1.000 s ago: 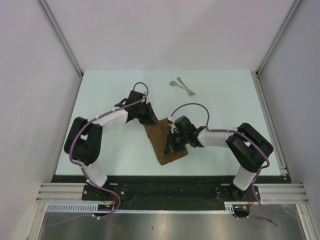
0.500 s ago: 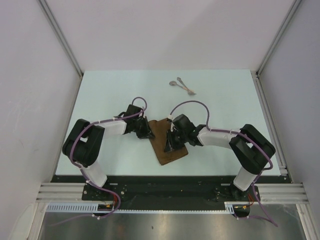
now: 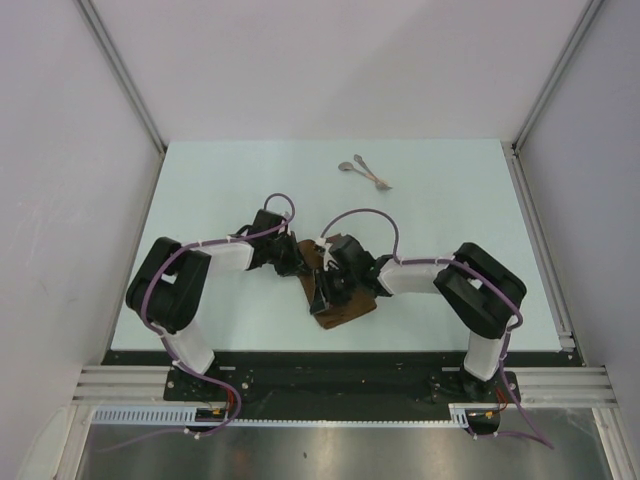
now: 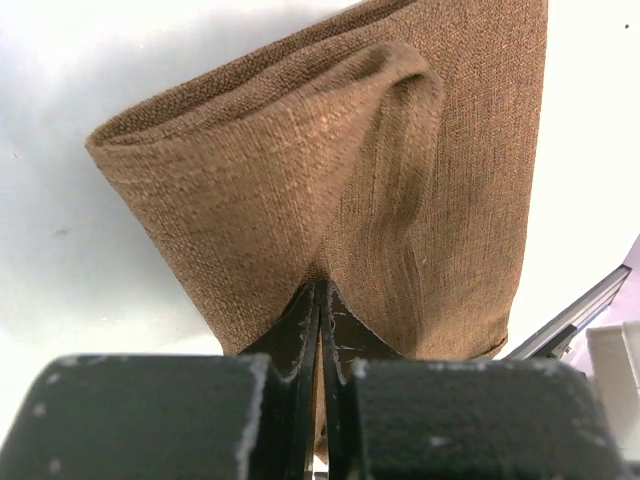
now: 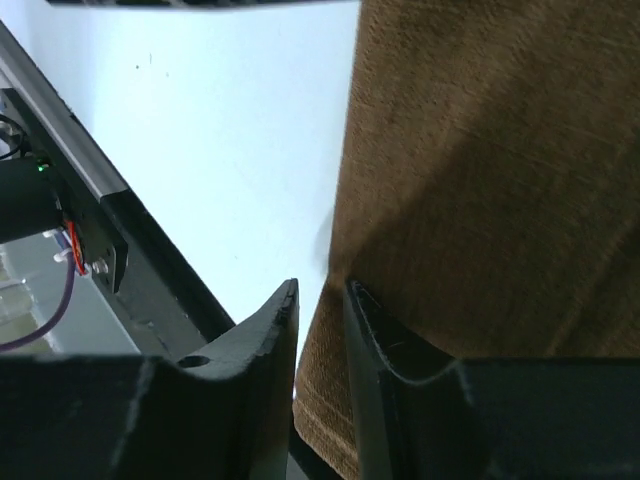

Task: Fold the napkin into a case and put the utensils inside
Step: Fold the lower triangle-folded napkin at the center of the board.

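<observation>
"Top external view first: where does the napkin (image 3: 347, 310) lie?"

"You have it folded into a narrow brown strip on the pale table (image 3: 450, 230), near the front edge and between your two arms. Both grippers cover parts of it, so only the near end shows clearly from above."

"What about my left gripper (image 3: 298, 264)?"

"Your left wrist view answers that. The jaws are pressed together on a pinch of the napkin (image 4: 400, 180). The cloth rises from them in a raised fold, and doubled layers show along its left edge."

"And the right gripper (image 3: 324, 292)?"

"You have it over the strip's left edge, just beside the left one. In your right wrist view its fingers (image 5: 262, 335) stand a narrow slit apart, and the napkin's (image 5: 480, 200) edge shows through that slit. Whether they clamp the cloth or only sit over it, I cannot tell you."

"Where are the utensils (image 3: 365, 172)?"

"You will find both on the table at the far side, lying close together and well apart from the napkin and from both grippers. They are too small in that view for me to say which is which."
</observation>
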Controlling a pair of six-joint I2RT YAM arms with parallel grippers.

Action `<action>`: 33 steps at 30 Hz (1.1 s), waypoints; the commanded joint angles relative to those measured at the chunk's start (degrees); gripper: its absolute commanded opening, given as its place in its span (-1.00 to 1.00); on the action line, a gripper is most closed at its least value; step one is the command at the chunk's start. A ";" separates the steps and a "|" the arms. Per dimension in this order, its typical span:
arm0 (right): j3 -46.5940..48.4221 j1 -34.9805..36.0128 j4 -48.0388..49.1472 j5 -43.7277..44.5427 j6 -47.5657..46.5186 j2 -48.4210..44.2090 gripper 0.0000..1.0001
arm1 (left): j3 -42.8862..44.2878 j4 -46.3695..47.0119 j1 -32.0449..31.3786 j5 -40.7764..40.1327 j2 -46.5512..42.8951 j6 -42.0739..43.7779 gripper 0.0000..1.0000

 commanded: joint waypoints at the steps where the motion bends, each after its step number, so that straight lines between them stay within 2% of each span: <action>1: -6.70 -0.80 3.50 -1.98 0.79 -2.77 -0.40 | -0.44 -0.12 0.12 -3.30 1.30 0.34 -0.94; 9: -17.27 -2.20 2.10 0.30 1.23 -14.28 -0.41 | 0.52 -1.44 0.48 -4.62 0.52 1.30 -0.94; 14: -16.76 -2.47 -2.10 1.26 0.97 -19.64 -0.42 | 1.84 -2.76 0.48 -2.69 -2.38 1.92 -0.85; 17: -13.86 -2.73 -3.00 1.97 0.88 -22.02 -0.41 | 1.85 -3.63 0.30 -0.84 -6.07 1.31 -0.71; 21: -9.73 -2.82 -1.07 -0.21 1.84 -18.87 -0.41 | 0.27 -3.81 0.12 0.47 -10.55 -0.01 -0.69; 25: -6.47 0.16 4.37 -2.42 3.43 -12.55 -0.42 | -2.46 -2.06 -0.66 0.74 -12.49 -1.94 -0.77; 29: -6.64 1.05 7.02 -3.65 4.48 -8.40 -0.43 | -6.58 0.83 -0.93 -0.74 -10.48 -3.35 -0.82; 33: -9.71 0.52 6.67 -1.81 4.05 -8.75 -0.44 | -5.98 1.99 -0.67 -2.59 -4.70 -2.13 -0.86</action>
